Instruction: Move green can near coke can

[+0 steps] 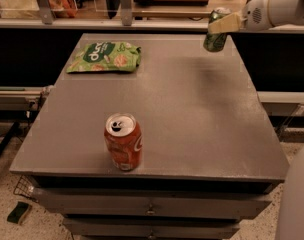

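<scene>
The green can point(215, 36) hangs tilted above the table's far right corner, held in my gripper point(223, 24), whose pale fingers point(227, 23) are shut around its upper part. The arm reaches in from the upper right. The coke can point(123, 142), red-orange with a silver top and open pull tab, stands upright near the front edge of the grey table point(192, 119), left of centre. The two cans are far apart, on a diagonal across the table.
A flat green snack bag point(105, 57) lies at the table's far left. Drawers point(152, 206) sit under the table front. A counter with metal posts point(125, 4) runs behind. The robot's white body point(298, 204) shows only as a sliver at the lower right edge.
</scene>
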Available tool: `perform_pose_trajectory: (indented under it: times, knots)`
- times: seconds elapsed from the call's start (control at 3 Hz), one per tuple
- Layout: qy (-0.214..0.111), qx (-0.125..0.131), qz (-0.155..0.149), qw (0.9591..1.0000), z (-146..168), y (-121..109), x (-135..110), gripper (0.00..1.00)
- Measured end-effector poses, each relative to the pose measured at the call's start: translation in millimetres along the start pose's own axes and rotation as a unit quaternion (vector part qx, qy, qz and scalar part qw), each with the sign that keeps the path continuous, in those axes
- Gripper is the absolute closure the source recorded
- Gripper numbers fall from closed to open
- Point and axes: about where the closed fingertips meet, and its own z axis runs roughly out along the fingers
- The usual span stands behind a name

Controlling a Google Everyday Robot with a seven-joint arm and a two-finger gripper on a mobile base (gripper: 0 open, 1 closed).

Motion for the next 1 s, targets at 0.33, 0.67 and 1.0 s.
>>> perform_pose_trajectory:
  times: [0.33, 0.67, 1.0]
  knots:
    - [-0.031, 0.012, -0.025, 0.9991, -69.5, 17.1, 5.1, 1.0]
    - [-0.012, 0.007, -0.01, 0.9999, -77.2, 23.4, 43.8, 1.0]
    - [-0.01, 0.002, -0.011, 0.9999, -70.2, 25.5, 42.1, 1.0]
